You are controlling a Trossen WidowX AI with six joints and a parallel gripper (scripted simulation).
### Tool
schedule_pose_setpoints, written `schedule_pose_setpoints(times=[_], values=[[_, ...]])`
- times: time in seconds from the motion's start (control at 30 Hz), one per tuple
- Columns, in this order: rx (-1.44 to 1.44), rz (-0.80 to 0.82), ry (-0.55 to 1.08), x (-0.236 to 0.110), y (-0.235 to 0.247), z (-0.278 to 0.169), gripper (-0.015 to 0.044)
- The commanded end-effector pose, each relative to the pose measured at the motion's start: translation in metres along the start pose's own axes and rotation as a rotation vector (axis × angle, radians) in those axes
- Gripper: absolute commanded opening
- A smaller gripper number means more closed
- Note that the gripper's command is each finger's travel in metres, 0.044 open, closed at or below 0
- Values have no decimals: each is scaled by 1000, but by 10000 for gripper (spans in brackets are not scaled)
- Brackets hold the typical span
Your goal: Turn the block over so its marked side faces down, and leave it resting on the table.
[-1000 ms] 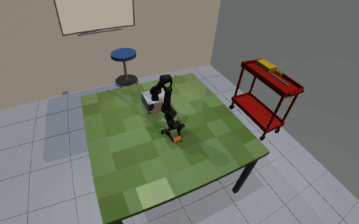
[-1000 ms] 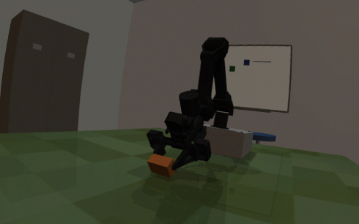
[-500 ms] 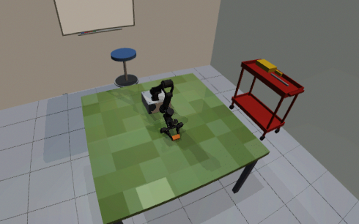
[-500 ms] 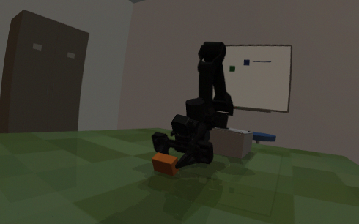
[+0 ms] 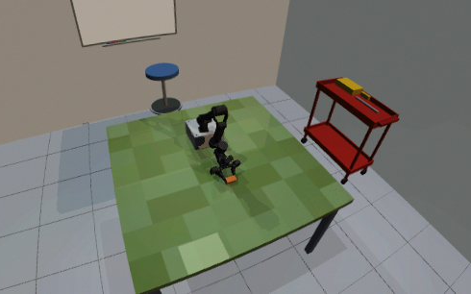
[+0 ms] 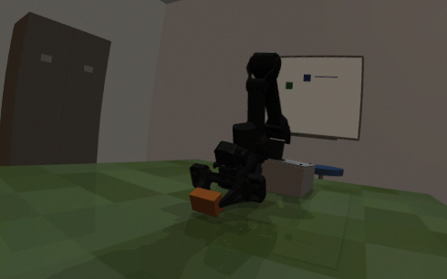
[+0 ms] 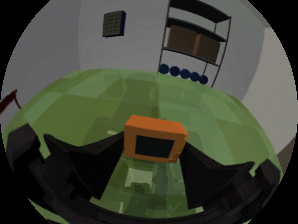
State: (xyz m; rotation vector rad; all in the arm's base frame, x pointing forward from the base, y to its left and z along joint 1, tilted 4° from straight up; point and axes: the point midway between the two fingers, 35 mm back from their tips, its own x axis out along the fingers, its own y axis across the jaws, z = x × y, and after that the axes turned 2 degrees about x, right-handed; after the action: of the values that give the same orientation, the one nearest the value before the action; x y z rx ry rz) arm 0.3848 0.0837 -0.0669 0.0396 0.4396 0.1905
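Note:
An orange block is clamped between the fingers of my gripper. In the wrist view its dark marked face points back at the camera, framed in orange. The gripper is low and nearly level with the green checkered table. The block sits at or just above the table top; I cannot tell whether it touches. The arm reaches forward from its grey base box.
A red cart stands right of the table and a blue stool behind it. A whiteboard hangs on the wall. A dark cabinet and a shelf rack stand further off.

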Motion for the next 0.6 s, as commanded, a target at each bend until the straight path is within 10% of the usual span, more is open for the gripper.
schedule_pose_setpoints(times=[0.0, 0.57], values=[[4, -3, -5, 0, 0, 1, 26], [4, -3, -5, 0, 0, 1, 440]])
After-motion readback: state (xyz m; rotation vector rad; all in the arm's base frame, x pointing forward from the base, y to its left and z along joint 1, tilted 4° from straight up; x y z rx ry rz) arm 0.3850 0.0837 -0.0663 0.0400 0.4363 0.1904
